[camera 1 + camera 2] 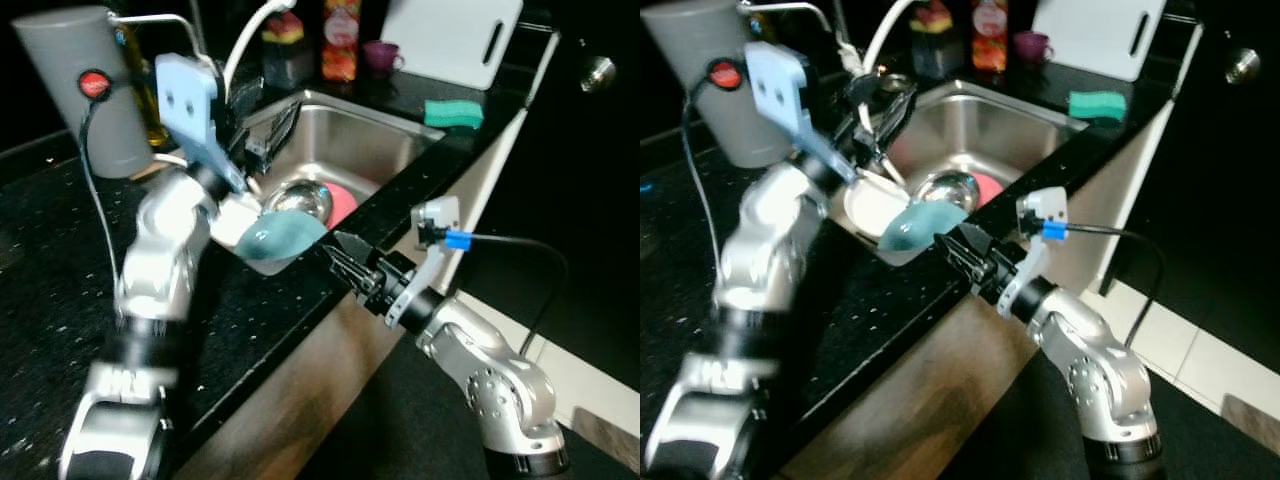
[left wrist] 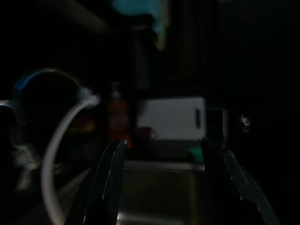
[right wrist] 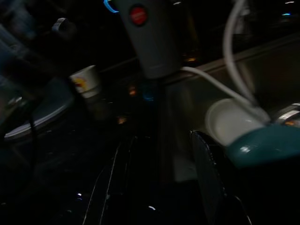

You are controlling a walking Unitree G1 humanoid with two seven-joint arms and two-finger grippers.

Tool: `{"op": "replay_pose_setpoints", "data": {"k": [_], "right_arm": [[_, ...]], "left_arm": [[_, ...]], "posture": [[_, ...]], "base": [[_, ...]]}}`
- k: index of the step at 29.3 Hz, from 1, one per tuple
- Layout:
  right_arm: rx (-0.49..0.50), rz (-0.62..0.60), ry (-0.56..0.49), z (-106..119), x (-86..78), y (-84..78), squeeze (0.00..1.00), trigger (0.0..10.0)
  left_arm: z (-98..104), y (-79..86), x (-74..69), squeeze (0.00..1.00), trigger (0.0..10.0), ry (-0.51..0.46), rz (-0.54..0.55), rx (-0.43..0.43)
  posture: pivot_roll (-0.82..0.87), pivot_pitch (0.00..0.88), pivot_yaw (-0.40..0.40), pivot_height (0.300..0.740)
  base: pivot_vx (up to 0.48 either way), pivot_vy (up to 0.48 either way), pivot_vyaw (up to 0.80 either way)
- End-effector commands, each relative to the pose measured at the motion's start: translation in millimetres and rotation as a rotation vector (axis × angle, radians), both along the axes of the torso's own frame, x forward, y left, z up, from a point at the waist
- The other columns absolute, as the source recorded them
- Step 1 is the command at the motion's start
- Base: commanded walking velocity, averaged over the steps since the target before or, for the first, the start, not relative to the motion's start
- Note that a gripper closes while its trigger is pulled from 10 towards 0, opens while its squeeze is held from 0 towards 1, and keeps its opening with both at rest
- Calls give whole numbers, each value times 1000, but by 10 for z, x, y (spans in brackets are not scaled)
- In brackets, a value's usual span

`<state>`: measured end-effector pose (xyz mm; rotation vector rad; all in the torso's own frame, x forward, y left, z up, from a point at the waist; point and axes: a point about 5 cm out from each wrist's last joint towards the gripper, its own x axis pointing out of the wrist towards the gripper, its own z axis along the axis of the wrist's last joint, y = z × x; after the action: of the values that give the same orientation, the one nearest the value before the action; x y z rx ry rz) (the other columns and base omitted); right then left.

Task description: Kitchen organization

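A teal bowl (image 1: 282, 238) rests tilted on the sink's near rim, against a white bowl (image 1: 233, 214). In the steel sink (image 1: 375, 140) lie a steel bowl (image 1: 303, 199) and a pink dish (image 1: 342, 202). My right gripper (image 1: 338, 256) reaches in from the counter's front edge, open, with its tips just short of the teal bowl (image 3: 262, 146), which sits beside one finger and not between them. My left gripper (image 1: 257, 143) hovers open above the sink's left rim, past the white bowl, holding nothing.
A grey jug with a red button (image 1: 78, 88) stands back left on the black counter (image 1: 60, 260). Behind the sink are a white faucet hose (image 1: 248, 38), a red bottle (image 1: 341, 38), a purple cup (image 1: 381, 55), a white cutting board (image 1: 455, 35) and a green sponge (image 1: 453, 113).
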<state>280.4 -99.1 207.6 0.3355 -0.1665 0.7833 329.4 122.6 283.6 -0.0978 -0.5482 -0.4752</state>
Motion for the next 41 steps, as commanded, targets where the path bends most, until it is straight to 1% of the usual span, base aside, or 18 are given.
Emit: {"op": "replay_pose_setpoints", "data": {"k": [1,2,3,5,7,10,11,13,14,17,26,41], "right_arm": [[-4,-8,-9,-21,45,-3,0,10000],[-4,-9,-12,-31,66,-5,0,10000],[-4,-9,-12,-31,66,-5,0,10000],[-6,-9,-17,-39,98,-3,0,10000],[-6,-9,-17,-39,98,-3,0,10000],[-8,-7,-29,-48,142,14,0,10000],[-8,-7,-29,-48,142,14,0,10000],[-8,-4,-35,-56,171,19,0,10000],[-8,-4,-35,-56,171,19,0,10000],[-12,6,-42,-65,189,27,0,10000],[-17,23,-58,-74,218,66,0,10000],[-17,21,-73,-66,249,85,0,10000]], "left_arm": [[-56,38,-79,0,10000,28,24,-32],[-103,46,-146,0,10000,42,35,-1],[-103,46,-146,0,10000,42,35,-1],[-128,61,-210,0,10000,61,58,10],[-128,61,-210,0,10000,61,58,10],[-139,51,-326,0,10000,89,98,28],[-139,51,-326,0,10000,89,98,28],[-173,18,-403,0,10000,120,118,26],[-173,18,-403,0,10000,120,118,26],[-188,-9,-467,0,10000,132,132,37],[-127,-23,-522,0,10000,139,150,47],[-144,-106,-515,0,10000,169,134,60]], "posture": [[91,0,5,740],[97,0,2,740],[97,0,2,740],[105,0,0,740],[105,0,0,740],[113,0,-7,740],[113,0,-7,740],[125,0,-18,740],[125,0,-18,740],[132,0,-23,740],[139,0,-24,740],[134,0,-13,740]], "base": [[0,0,0],[0,0,0],[0,0,0],[0,0,0],[0,0,0],[0,0,0],[0,0,0],[0,0,0],[0,0,0],[0,0,0],[0,0,0],[-294,0,0]]}}
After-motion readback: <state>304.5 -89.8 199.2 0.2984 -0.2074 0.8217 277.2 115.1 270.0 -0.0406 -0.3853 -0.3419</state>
